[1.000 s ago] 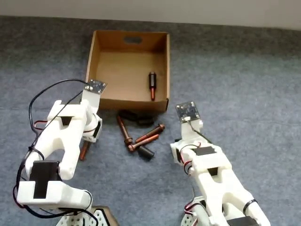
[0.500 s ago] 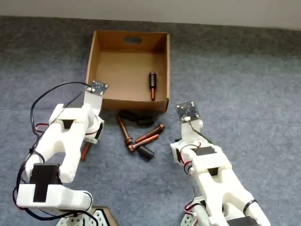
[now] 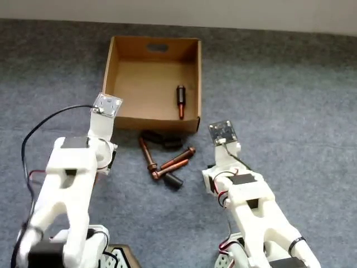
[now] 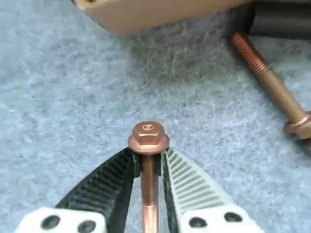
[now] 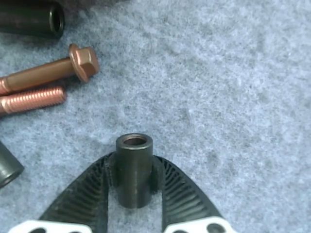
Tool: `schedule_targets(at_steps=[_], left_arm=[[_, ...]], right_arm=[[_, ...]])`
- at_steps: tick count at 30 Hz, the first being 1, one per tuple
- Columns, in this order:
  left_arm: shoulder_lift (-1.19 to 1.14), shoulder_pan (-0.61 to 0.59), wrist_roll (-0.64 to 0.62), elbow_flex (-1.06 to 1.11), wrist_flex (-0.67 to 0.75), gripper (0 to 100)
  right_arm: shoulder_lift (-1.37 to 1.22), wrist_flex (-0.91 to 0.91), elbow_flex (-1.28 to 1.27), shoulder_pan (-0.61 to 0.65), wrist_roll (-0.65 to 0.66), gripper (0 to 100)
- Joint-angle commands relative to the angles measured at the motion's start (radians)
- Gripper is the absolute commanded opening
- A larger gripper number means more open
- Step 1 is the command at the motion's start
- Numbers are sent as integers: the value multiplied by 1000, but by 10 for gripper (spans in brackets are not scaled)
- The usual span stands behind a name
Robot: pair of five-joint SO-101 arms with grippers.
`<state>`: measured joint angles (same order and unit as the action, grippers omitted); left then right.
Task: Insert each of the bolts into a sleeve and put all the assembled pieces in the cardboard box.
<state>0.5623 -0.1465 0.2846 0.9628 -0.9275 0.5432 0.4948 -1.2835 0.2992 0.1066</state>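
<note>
My left gripper (image 4: 148,156) is shut on a copper bolt (image 4: 148,140), gripping the shank just under the hex head, above the grey carpet. My right gripper (image 5: 133,162) is shut on a black sleeve (image 5: 133,170) with its bore facing outward. In the high view the left arm (image 3: 75,162) stands left of the loose parts and the right arm (image 3: 245,195) right of them. Three copper bolts (image 3: 170,162) and three black sleeves (image 3: 162,138) lie between the arms. The cardboard box (image 3: 120,120) holds one assembled piece (image 3: 181,100).
The box's front wall (image 4: 146,12) is close ahead of the left gripper, with a loose bolt (image 4: 269,85) and a sleeve (image 4: 282,17) beside it. Two bolts (image 5: 48,73) lie near the right gripper. Open carpet spreads to the right of the right arm.
The left arm has lifted, bolt now in its gripper. The right arm and the loose parts have not moved.
</note>
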Motion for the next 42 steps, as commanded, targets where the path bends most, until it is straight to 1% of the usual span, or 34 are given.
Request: schedule_targets(at_steps=[1, 4, 7, 11, 14, 17, 22, 25, 29, 31, 33, 37, 40, 42], left_arm=[[315, 22, -2, 7, -37, 7], [483, 67, -2, 4, -68, 7], [570, 93, -6, 4, -66, 7], [572, 94, -121, -47, -38, 7], [533, 130, -204, -124, 6, 7], [481, 193, -264, -214, 28, 7], [441, 266, -345, -329, 75, 7], [441, 331, -390, -371, 135, 7], [441, 429, -391, -377, 204, 8], [441, 460, -391, -374, 221, 8], [440, 476, -391, -380, 230, 8], [438, 476, -391, -378, 324, 8], [441, 478, -391, -380, 411, 8], [443, 507, -391, -387, 454, 8]], right_arm=[[24, -12, -2, 8, 18, 5], [24, -12, -1, 8, 15, 5], [25, -12, 5, 10, 15, 5], [79, -7, 18, 12, 14, 5], [217, -2, 16, 10, 14, 5], [398, 65, 42, 13, 14, 5], [680, 88, 79, 64, 14, 5], [776, 24, 73, 113, 14, 5], [814, -96, 28, 136, 14, 5], [814, -162, 5, 136, 14, 5], [814, -242, -16, 136, 14, 5], [817, -378, -51, 136, 14, 5], [817, -414, -67, 136, 14, 5], [817, -421, -77, 136, 5, 5]])
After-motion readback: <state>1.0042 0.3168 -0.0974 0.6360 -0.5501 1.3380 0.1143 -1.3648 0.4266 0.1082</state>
